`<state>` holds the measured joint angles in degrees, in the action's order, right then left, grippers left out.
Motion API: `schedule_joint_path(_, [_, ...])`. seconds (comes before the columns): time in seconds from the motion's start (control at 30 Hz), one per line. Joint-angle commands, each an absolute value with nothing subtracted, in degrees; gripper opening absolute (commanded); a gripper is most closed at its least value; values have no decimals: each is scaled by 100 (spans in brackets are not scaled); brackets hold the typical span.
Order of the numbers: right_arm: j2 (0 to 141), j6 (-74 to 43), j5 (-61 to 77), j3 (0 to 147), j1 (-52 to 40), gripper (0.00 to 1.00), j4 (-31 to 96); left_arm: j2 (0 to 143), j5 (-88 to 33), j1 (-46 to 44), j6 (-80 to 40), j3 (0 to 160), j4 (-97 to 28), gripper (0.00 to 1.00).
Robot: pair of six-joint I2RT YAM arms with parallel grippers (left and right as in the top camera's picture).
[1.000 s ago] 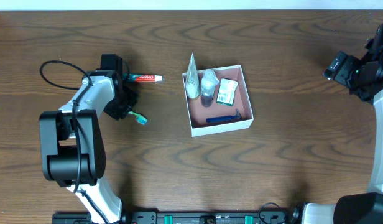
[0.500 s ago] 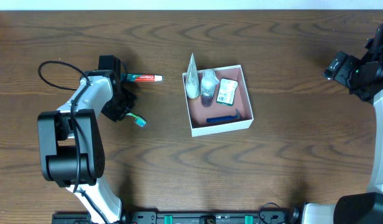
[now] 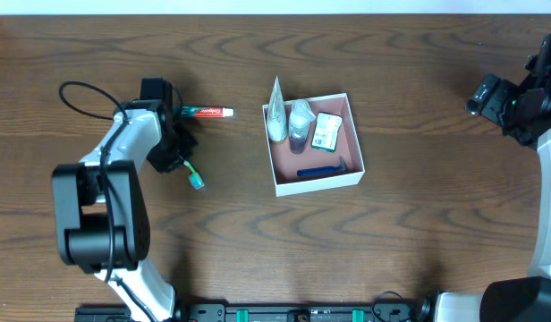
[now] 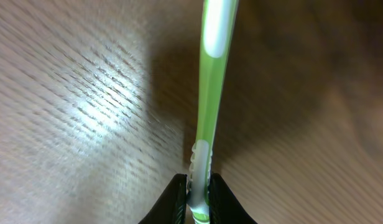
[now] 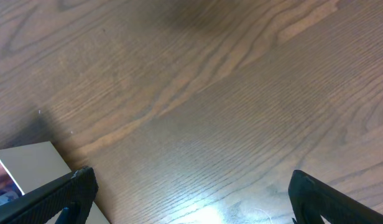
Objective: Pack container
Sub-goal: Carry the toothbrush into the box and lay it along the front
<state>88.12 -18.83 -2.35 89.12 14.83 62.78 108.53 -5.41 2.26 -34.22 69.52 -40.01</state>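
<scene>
container (image 3: 320, 182) opens upward; left gripper (image 4: 198, 190) holds toothbrush (image 4: 211, 93) pointing straight outward.

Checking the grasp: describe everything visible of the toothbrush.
The toothbrush is slim plastic, lime green with a white inlay and a white ribbed grip. The jaws of the left gripper are shut on that grip. Its teal end pokes out beside the arm, apart from the container. Whether it touches the table is unclear.

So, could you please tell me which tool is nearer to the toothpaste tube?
Left. The left tool, gripping a green toothbrush, sits close by the toothpaste tube; the right tool hovers far off beyond the container.
</scene>
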Motion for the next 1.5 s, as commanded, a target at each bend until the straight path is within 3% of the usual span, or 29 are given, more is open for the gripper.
schedule_joint_path(0.0, [8829,-1820,-257,8919,1516,99,6281,10226,-561,268,-3037,7054,-4007,13])
schedule_joint_path(0.37, [8829,-1820,-257,8919,1516,99,6281,8355,-1413,119,-2091,7054,-4062,13])
schedule_joint_path(0.63, [8829,-1820,-257,8919,1516,99,6281,6976,-1492,-1052,-956,7054,-4018,13])
schedule_joint_path(1.07, [8829,-1820,-257,8919,1516,99,6278,7140,972,-3826,-263,7054,-3697,13])
schedule_joint_path(1.47, [8829,-1817,-257,8919,1516,99,6281,8556,2685,-5203,1028,7054,-2443,13])
